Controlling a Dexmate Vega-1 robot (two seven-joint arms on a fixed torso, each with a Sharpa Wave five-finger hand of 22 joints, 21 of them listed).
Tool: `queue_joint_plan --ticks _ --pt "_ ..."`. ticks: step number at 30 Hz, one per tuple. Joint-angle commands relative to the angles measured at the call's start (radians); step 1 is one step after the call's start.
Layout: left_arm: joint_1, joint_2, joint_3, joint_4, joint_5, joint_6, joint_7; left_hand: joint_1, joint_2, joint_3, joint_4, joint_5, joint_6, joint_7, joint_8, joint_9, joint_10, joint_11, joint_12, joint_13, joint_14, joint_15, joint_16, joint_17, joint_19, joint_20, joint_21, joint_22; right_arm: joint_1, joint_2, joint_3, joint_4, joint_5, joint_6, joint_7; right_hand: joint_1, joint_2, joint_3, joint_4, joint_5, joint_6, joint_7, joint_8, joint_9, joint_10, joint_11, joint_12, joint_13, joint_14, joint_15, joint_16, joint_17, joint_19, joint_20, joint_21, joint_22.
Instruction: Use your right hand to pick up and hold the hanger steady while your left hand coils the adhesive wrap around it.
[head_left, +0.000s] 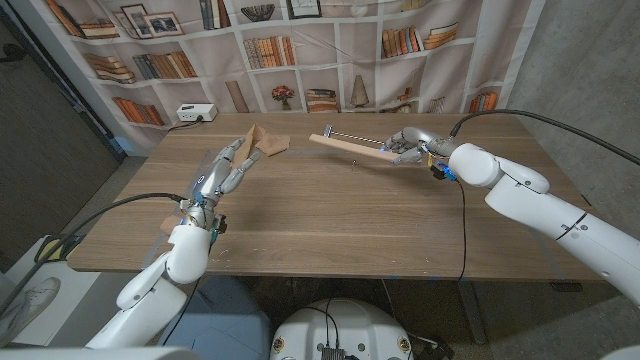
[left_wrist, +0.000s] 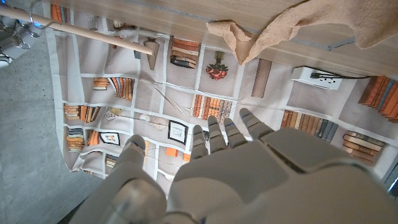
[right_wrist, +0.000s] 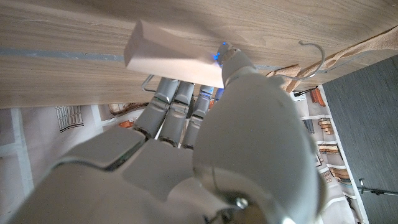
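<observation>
Hanger is held above the table's far side, its near end pinched by right hand fingers. Left hand fingers spread, empty, near adhesive wrap.

Open desk between both arms, bare wood, easy passage through middle. Hanger is held above far centre, right robot hand on its end. Crumpled wrap just ahead of left robot hand, blocking far-left lane.
</observation>
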Motion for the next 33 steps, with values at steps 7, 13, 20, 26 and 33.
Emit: queue_joint_plan --ticks 7,13,20,26,33 --pt "0.078 0.003 -0.040 -0.042 0.067 0.017 0.009 0.013 0.002 0.004 -0.007 -0.003 0.017 0.004 0.005 0.003 0.019 -0.006 0.008 0.004 0.007 -0.010 0.007 0.002 0.012 -0.004 0.003 0.004 0.000 -0.004 -0.001 -0.001 0.000 0.001 0.006 0.032 0.044 0.030 0.001 0.007 -0.005 0.002 -0.002 0.003 0.059 -0.052 0.060 0.056 0.110 -0.226 -0.005 0.007 -0.005 -0.086 0.011 0.002" --pt "0.085 -0.011 -0.039 -0.038 0.092 0.010 0.034 0.016 0.003 0.006 -0.009 -0.003 0.027 0.002 0.008 0.004 0.026 -0.017 0.011 0.005 0.012 -0.016 0.008 0.002 0.017 -0.009 0.004 0.004 0.008 -0.002 -0.007 0.002 -0.003 -0.001 0.016 0.032 0.044 0.031 0.001 0.007 -0.004 0.002 -0.002 0.003 0.056 -0.051 0.059 0.057 0.111 -0.226 -0.007 0.008 -0.006 -0.086 0.014 0.002" --pt "0.092 -0.018 -0.042 -0.026 0.115 -0.013 0.062 0.022 0.001 0.008 -0.015 -0.004 0.043 -0.018 0.012 0.003 0.038 -0.023 0.014 0.005 0.022 -0.025 0.009 0.001 0.025 -0.019 0.006 0.003 0.011 0.000 -0.009 0.003 -0.006 -0.007 0.019 0.031 0.044 0.033 0.001 0.008 -0.005 0.003 -0.002 0.003 0.056 -0.051 0.058 0.057 0.112 -0.226 -0.009 0.010 -0.008 -0.086 0.018 0.001" --pt "0.100 -0.022 -0.045 -0.034 0.150 -0.003 0.071 0.027 -0.002 0.010 -0.020 -0.004 0.055 -0.026 0.015 0.003 0.046 -0.033 0.016 0.005 0.028 -0.036 0.009 0.001 0.029 -0.023 0.006 0.003 0.009 -0.002 -0.007 0.002 -0.006 -0.009 0.018 0.030 0.045 0.035 0.002 0.009 -0.005 0.003 -0.002 0.003 0.057 -0.053 0.059 0.058 0.114 -0.225 -0.012 0.012 -0.009 -0.085 0.022 0.000" --pt "0.114 -0.023 -0.054 -0.048 0.185 0.013 0.067 0.031 -0.004 0.011 -0.024 -0.004 0.060 -0.021 0.015 0.003 0.048 -0.037 0.016 0.005 0.031 -0.039 0.009 0.000 0.031 -0.025 0.006 0.003 0.007 -0.003 -0.005 -0.001 -0.007 -0.012 0.016 0.028 0.044 0.036 0.002 0.009 -0.005 0.003 -0.002 0.003 0.059 -0.051 0.059 0.058 0.116 -0.226 -0.014 0.015 -0.011 -0.084 0.026 0.000"
